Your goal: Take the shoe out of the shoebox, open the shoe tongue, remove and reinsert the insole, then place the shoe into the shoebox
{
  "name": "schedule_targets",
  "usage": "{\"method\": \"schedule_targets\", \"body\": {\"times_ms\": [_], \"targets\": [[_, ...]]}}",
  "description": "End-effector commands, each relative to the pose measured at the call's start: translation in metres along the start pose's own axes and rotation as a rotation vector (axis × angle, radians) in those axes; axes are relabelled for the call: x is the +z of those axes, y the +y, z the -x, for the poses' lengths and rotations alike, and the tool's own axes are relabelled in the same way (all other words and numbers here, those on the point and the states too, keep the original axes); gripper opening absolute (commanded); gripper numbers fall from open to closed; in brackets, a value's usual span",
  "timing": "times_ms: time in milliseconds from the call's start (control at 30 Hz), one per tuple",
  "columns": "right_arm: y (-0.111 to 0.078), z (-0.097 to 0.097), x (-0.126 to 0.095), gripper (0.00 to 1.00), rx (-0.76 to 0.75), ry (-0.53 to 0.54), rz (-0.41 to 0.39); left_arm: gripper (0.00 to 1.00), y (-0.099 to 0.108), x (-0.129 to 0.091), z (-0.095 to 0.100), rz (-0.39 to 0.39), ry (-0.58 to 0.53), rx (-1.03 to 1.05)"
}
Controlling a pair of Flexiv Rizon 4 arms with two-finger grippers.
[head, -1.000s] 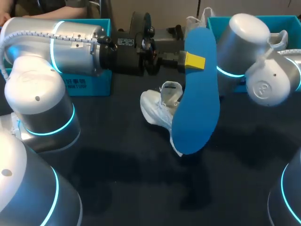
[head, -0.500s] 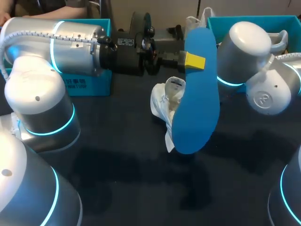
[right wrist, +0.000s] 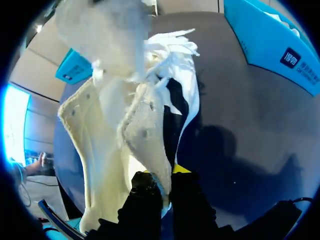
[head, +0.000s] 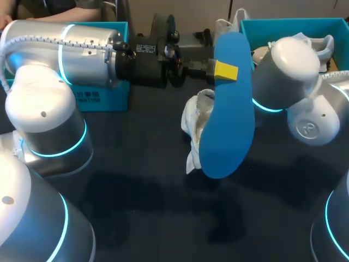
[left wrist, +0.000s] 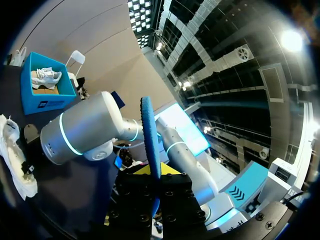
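Note:
My left gripper [head: 222,71] reaches across the back of the table and is shut on the blue insole [head: 226,120], which hangs long and upright in the air. In the left wrist view the insole [left wrist: 149,135] shows edge-on between the fingers of that gripper [left wrist: 154,175]. The white shoe [head: 195,123] is tipped up just behind the insole, partly hidden by it. My right gripper [right wrist: 167,186] is shut on the shoe's [right wrist: 115,125] upper edge, with the opening spread out ahead of it. In the head view the insole hides the right gripper.
A teal shoebox [head: 103,93] stands at the back left under my left arm. Another teal shoebox [head: 289,27] at the back right holds a second white shoe [head: 322,43]. Dark tabletop [head: 163,207] lies in front.
My right arm has swung the shoe to the right and tipped it more upright, closer behind the insole. The left arm and the insole have stayed put.

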State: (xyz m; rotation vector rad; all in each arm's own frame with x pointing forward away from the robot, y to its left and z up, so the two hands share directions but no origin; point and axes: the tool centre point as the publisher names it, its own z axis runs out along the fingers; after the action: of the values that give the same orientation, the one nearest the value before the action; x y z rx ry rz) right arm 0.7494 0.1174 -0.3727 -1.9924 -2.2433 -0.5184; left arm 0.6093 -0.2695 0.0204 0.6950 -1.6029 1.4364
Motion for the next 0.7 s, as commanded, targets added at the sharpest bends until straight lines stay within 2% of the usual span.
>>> {"method": "schedule_targets", "body": {"times_ms": [33, 700], "targets": [[-0.005, -0.006, 0.005, 0.0, -0.008, 0.005, 0.008, 0.0, 0.001, 0.001, 0.0, -0.001, -0.002, 0.0], [-0.016, 0.005, 0.03, 0.0, -0.015, 0.009, -0.06, 0.0, 0.001, 0.001, 0.0, -0.001, -0.002, 0.0]]}}
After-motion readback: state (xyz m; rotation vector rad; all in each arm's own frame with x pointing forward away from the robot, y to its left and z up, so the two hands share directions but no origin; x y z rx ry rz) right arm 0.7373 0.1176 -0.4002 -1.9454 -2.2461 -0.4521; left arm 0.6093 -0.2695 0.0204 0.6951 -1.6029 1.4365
